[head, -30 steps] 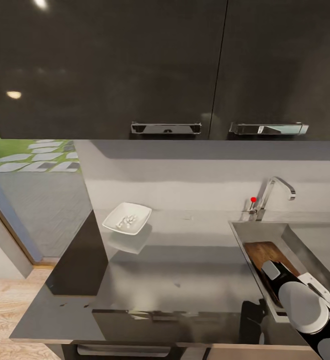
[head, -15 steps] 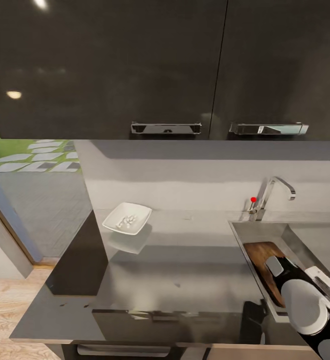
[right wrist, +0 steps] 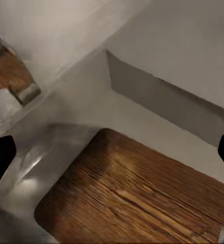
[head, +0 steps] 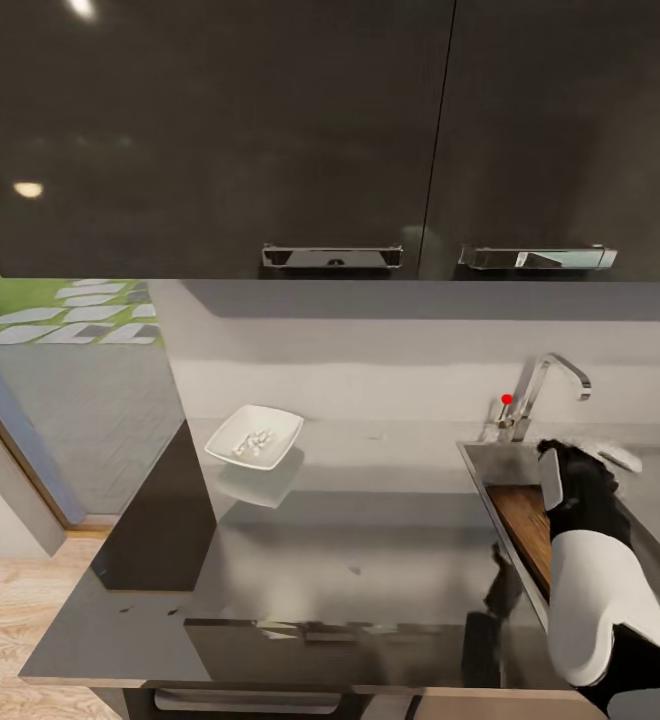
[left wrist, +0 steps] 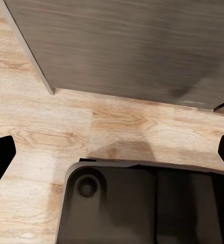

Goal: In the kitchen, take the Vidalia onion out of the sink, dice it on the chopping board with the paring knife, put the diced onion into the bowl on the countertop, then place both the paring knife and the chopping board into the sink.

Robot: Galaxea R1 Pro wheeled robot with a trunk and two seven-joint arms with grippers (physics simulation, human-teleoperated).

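Observation:
The dark brown chopping board (head: pixel 523 522) lies inside the steel sink (head: pixel 500 462), partly hidden by my right arm. My right gripper (head: pixel 583 468) hangs open above the board, near the tap (head: pixel 548 388), holding nothing. In the right wrist view the chopping board (right wrist: pixel 142 198) rests on the floor of the sink (right wrist: pixel 158 96), and the right gripper (right wrist: pixel 112 157) is spread wide above it. The white bowl (head: pixel 255 437) with the diced onion (head: pixel 251 440) stands at the back left of the countertop (head: pixel 370 540). My left gripper (left wrist: pixel 112 155) is open over the floor. The paring knife is hidden.
Dark wall cabinets (head: pixel 330 140) with chrome handles hang above the counter. The countertop ends at the left beside a dark panel (head: pixel 160 520) and a doorway. Under the left gripper are wooden floor (left wrist: pixel 66 122), a grey cabinet front (left wrist: pixel 142 46) and my dark base (left wrist: pixel 142 203).
My right arm has risen out of the sink, carrying the open gripper up off the board and towards the tap. The board stays in the basin. The bowl has not moved.

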